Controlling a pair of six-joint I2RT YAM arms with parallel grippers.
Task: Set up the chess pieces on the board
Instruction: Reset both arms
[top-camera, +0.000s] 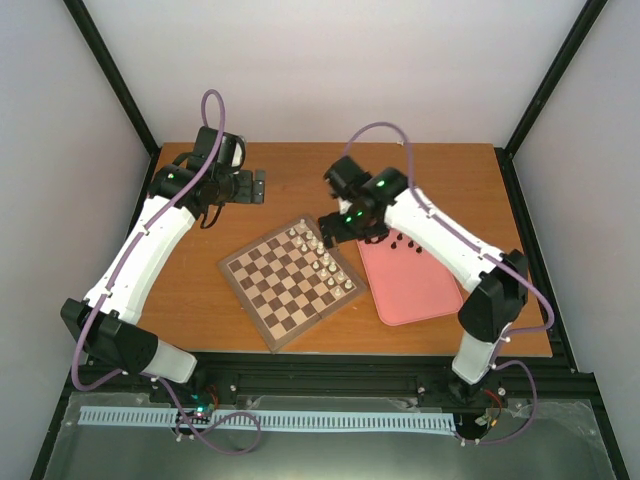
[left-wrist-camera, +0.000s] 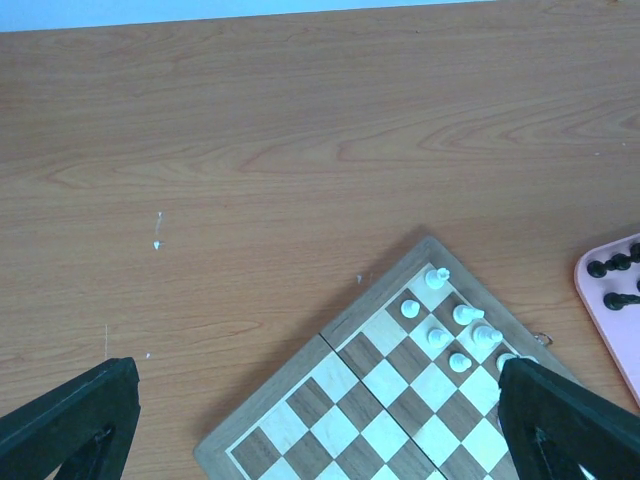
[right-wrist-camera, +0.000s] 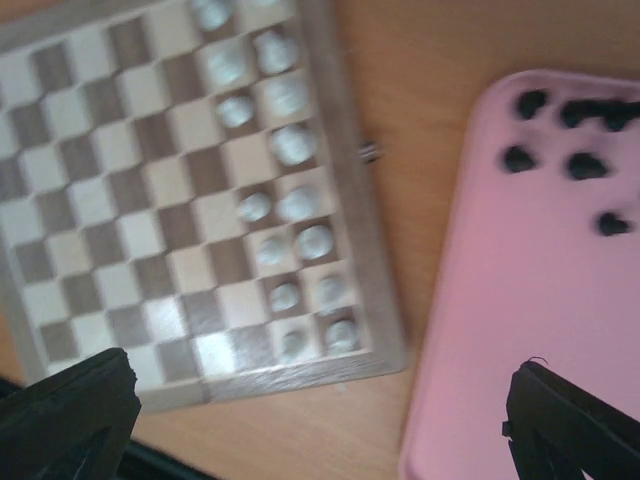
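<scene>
The wooden chessboard (top-camera: 285, 290) lies turned at an angle mid-table. Several cream-white pieces (top-camera: 320, 255) stand in two rows along its far right edge. Several black pieces (top-camera: 405, 243) stand at the far end of the pink tray (top-camera: 415, 285). My right gripper (top-camera: 328, 228) hovers over the board's far right corner, open and empty. In the right wrist view (right-wrist-camera: 320, 365) it is above the white rows (right-wrist-camera: 290, 205), with the black pieces (right-wrist-camera: 585, 165) to the right. My left gripper (top-camera: 257, 187) is open and empty over bare table beyond the board; the left wrist view (left-wrist-camera: 315, 368) shows white pieces (left-wrist-camera: 440, 337).
The pink tray (right-wrist-camera: 520, 300) lies right of the board (right-wrist-camera: 100, 180), close to its edge. The board's far corner (left-wrist-camera: 340, 420) and the tray's edge (left-wrist-camera: 610, 310) show in the left wrist view. Black frame posts and white walls enclose the wooden table (top-camera: 440, 180).
</scene>
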